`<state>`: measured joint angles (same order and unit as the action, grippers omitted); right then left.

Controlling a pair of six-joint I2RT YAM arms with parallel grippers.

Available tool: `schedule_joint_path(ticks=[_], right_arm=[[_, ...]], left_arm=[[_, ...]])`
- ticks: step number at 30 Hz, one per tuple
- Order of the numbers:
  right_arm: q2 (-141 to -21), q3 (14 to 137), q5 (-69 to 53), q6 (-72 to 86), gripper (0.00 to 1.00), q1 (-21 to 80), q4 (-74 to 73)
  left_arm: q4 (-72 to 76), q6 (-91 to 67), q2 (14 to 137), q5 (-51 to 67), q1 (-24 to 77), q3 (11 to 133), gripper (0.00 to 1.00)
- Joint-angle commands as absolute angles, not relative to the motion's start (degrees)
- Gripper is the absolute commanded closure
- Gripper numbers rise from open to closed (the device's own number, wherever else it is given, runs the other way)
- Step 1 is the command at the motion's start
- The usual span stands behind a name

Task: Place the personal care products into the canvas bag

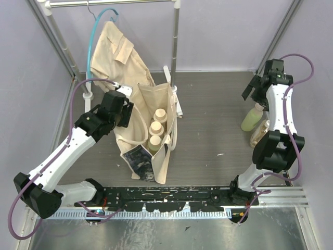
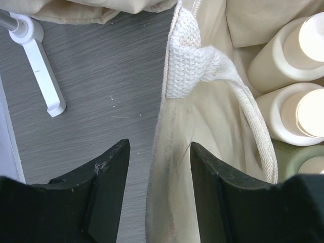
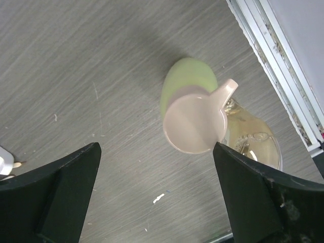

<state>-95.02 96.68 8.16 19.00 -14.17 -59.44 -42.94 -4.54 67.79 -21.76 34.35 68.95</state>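
The cream canvas bag (image 1: 162,165) stands mid-table with its mouth open, its dark printed panel (image 1: 138,159) at the near end. Three personal care products stand inside it in a row: two cream bottles (image 1: 160,115) (image 1: 156,128) and a yellow-green one (image 1: 154,143). My left gripper (image 1: 127,112) is open astride the bag's left wall (image 2: 172,167), which hangs loose between the fingers (image 2: 109,172). Far right, a yellow-green bottle (image 3: 188,83) with a cream cap and a clear amber pump bottle (image 3: 255,139) stand together. My right gripper (image 3: 157,152) hovers open above them, holding nothing.
A tan shirt (image 1: 118,54) on a teal hanger hangs from a metal rack (image 1: 176,41) behind the bag. The rack's white foot (image 2: 43,71) lies left of the bag. A wall rail (image 3: 283,66) runs close to the right of the two standing bottles.
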Motion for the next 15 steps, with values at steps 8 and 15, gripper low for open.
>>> schedule_joint_path(ticks=[8, 15], right_arm=[[-94.09, 91.48, 12.03, 21.13, 0.02, -14.57, -60.55], [-97.32, 91.19, 15.42, 20.59, 0.06, -14.84, -59.33]], left_arm=[[-40.29, -4.74, 65.96, -21.43, 34.36, 65.96, 0.42], [-40.19, -4.13, 66.68, -20.78, 34.37, 66.31, 0.42]])
